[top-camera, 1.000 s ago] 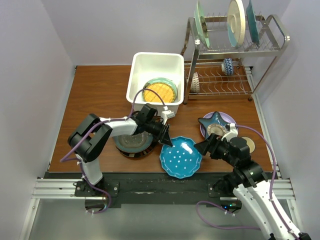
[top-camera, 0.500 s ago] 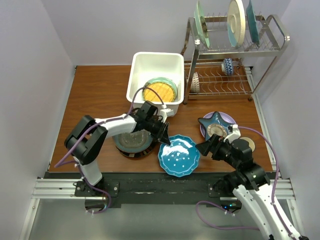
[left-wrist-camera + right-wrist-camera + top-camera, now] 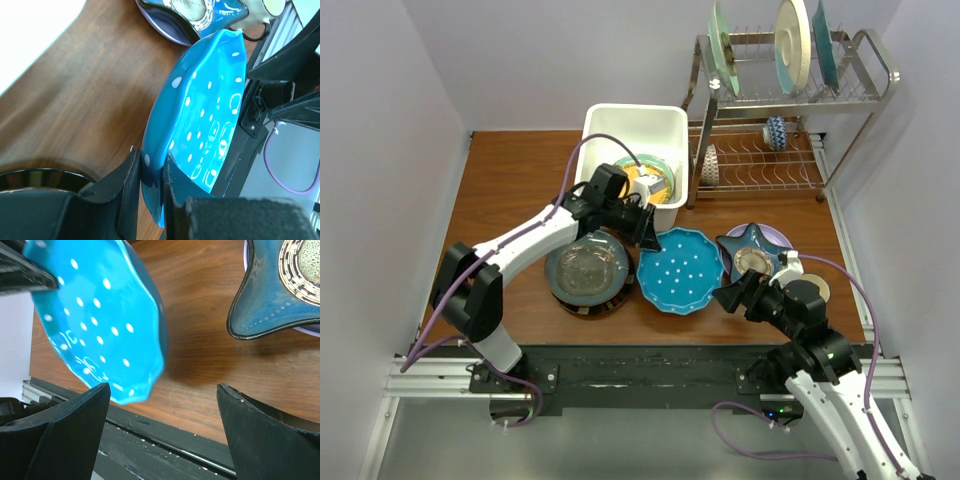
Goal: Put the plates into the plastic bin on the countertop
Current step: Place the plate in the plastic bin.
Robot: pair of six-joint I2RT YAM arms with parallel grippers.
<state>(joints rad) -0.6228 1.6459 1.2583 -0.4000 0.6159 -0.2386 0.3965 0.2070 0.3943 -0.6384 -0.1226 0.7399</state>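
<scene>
My left gripper [image 3: 646, 236] [image 3: 150, 172] is shut on the rim of the blue dotted plate [image 3: 682, 272] [image 3: 210, 100], which hangs tilted above the countertop [image 3: 510, 190] just in front of the plastic bin [image 3: 595, 150]. A yellow crosshatched plate [image 3: 650, 180] lies in the bin, partly hidden by the left arm. A dark teal plate [image 3: 587, 268] tops a stack to the left. A blue star-shaped plate [image 3: 745, 245] [image 3: 270, 305] rests on a lilac one [image 3: 778, 236]. My right gripper [image 3: 725, 295] [image 3: 164, 386] is open and holds nothing, right of the blue plate [image 3: 100, 315].
A metal wire rack [image 3: 770, 150] with large upright plates [image 3: 792, 45] stands at the back right, beside the bin. A small cream mug [image 3: 817, 290] sits near the right arm. The black rail [image 3: 640, 360] runs along the near edge.
The left arm has carried the blue dotted plate away from the near edge, back and up towards the bin. The right gripper has opened wider and stayed almost in place.
</scene>
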